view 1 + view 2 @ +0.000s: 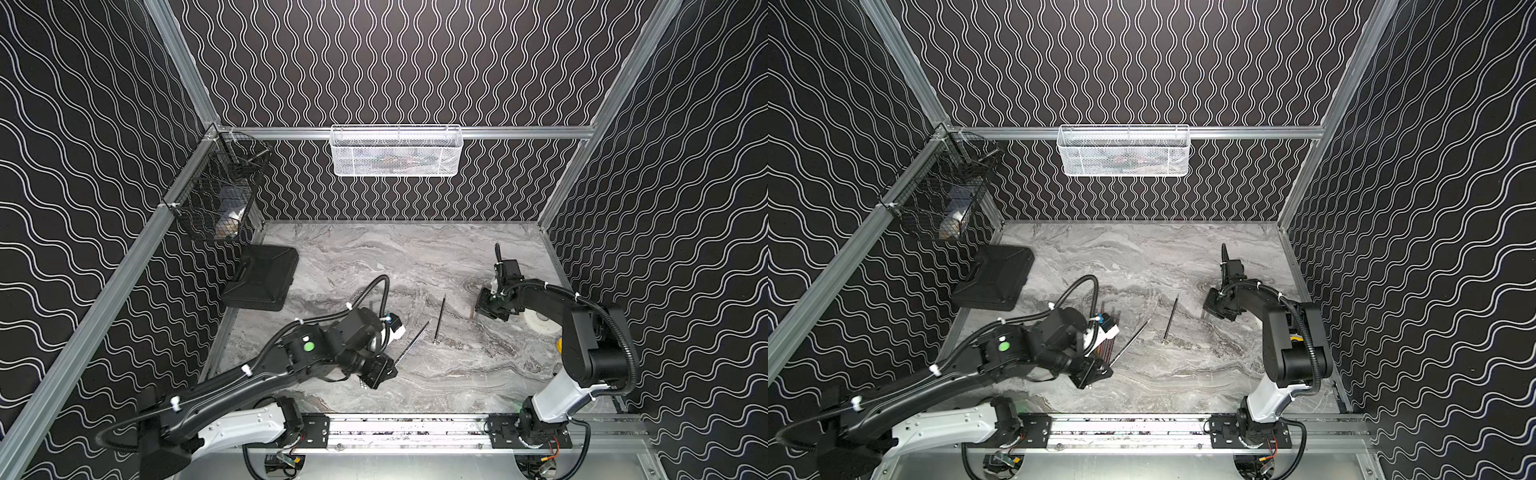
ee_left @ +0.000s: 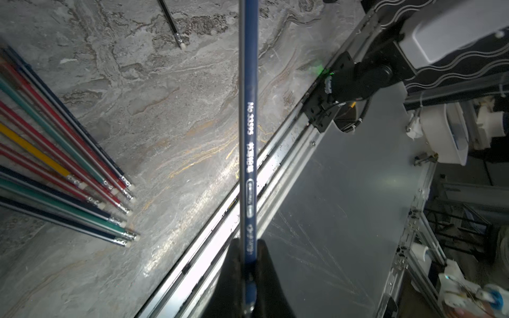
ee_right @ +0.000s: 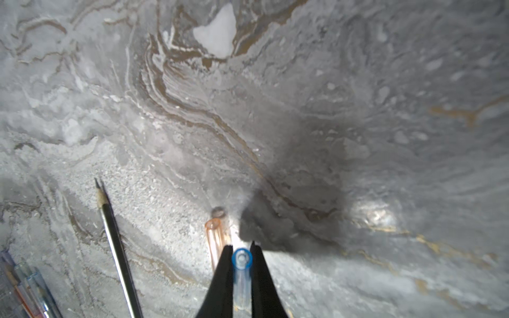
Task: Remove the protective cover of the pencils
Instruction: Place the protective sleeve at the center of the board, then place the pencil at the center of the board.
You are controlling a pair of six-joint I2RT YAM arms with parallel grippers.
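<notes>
While the left gripper point(image 2: 248, 243) is clamped tight on a dark blue pencil point(image 2: 248, 124) with silver lettering, the shaft sticking straight out past its jaws, the right gripper point(image 3: 240, 245) has its jaws pinched narrow on a clear blue-rimmed cap point(image 3: 241, 260). The rest of the pencils point(image 2: 63, 176) are red, teal, yellow and navy, each with a metal ferrule and a pale eraser. They're fanned flat on the marble tabletop point(image 2: 165, 110), off to one side of the left jaws and not touching them. A black pencil point(image 3: 117, 247) with a bare sharpened tip lies alone between the two grippers, clear of both. A clear orange cap point(image 3: 216, 239) lies on the table just beside the right jaws. There's lots of bare marble ahead of the right jaws, and the front rail point(image 2: 278, 157) runs near the left jaws.
</notes>
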